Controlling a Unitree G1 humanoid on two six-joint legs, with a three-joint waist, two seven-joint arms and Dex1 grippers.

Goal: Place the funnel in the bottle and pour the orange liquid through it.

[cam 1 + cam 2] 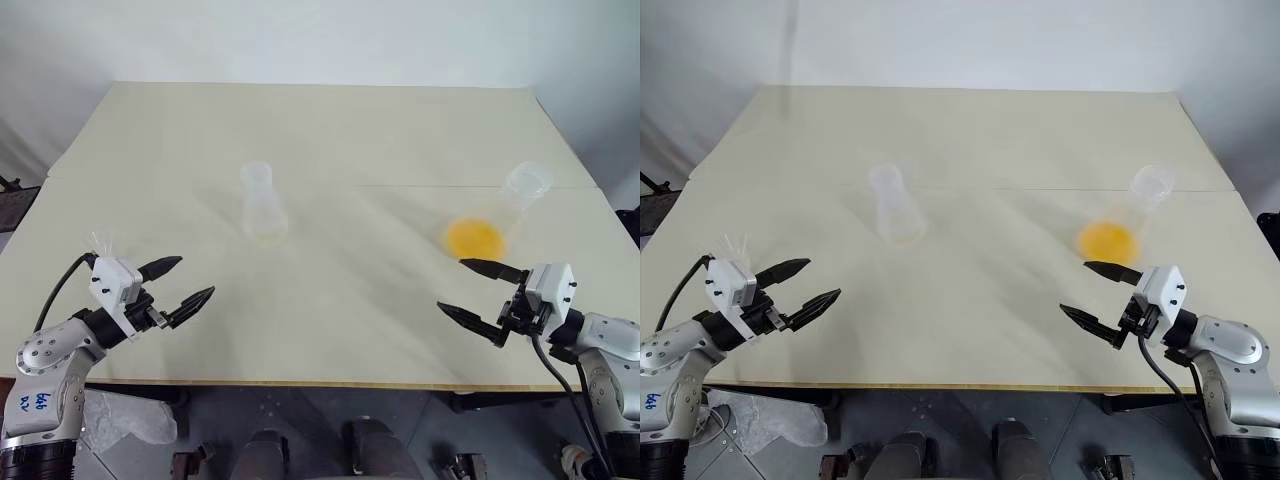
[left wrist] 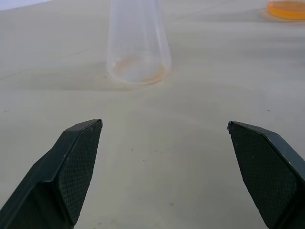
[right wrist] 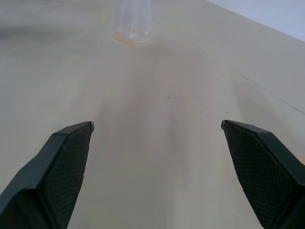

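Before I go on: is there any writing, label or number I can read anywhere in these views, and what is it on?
Blue handwritten marks on the left arm's grey housing: too small and tilted to read with confidence.
Bottle: no label or print.
Cup holding the orange liquid: no label or print.
Table: no marks.

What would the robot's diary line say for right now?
left gripper: open, empty | right gripper: open, empty | bottle: upright, no funnel in it | orange liquid: in upright cup, unpoured
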